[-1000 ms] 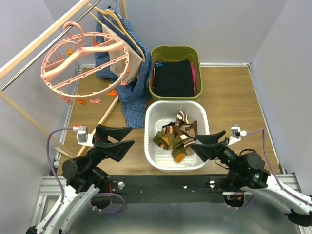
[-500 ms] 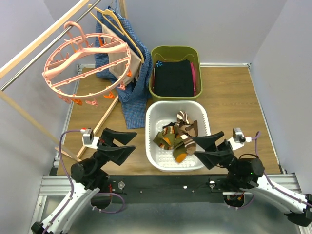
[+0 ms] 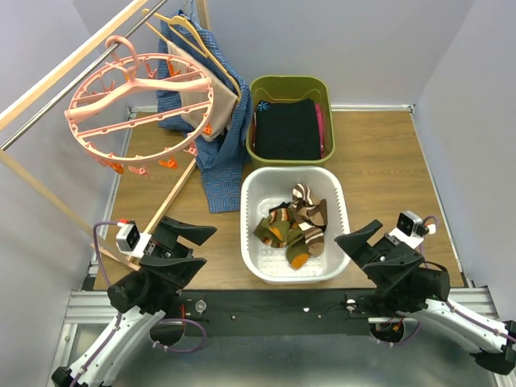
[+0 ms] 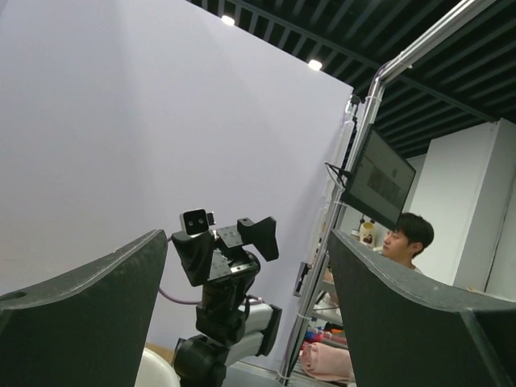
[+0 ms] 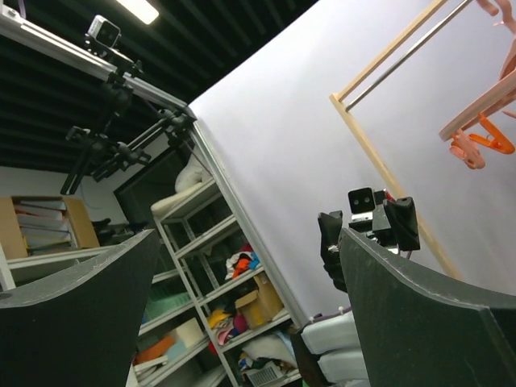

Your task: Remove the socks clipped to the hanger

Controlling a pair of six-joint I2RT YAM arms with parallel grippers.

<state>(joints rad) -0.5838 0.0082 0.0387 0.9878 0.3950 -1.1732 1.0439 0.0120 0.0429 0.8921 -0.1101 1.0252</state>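
Top, left-wrist and right-wrist views of a two-arm rig late in a sock-removal task.

**Task objects.** The hanger hangs tilted from the metal rod at the far left. The socks lie heaped in the white basket at the near centre of the table, well apart from the hanger. No sock can be seen on any of the clips.

**Arms.** The left gripper sits near and to the left of the basket, and the right gripper near and to its right. Neither touches anything. Both wrist views show the fingers spread wide with nothing between them (each camera looks upward, across to the other arm and the wall).

**Step in hand.** Judged from this layout, unclipping is finished or nearly so, and the arms are idle beside the basket. The next move calls only for a check that every clip is bare. If one still held a sock, an arm would need a long reach to the far left.

**Hidden or unclear.**
- The ring's far right edge overlaps the beige garment and blue garment, so clips there cannot be checked.
- The socks overlap, so their number cannot be told.
- The left wrist view shows only a sliver of the table and basket; the right one catches only a few clips at its edge.
- The green bin holds black folded clothing, whose lower layers are hidden.
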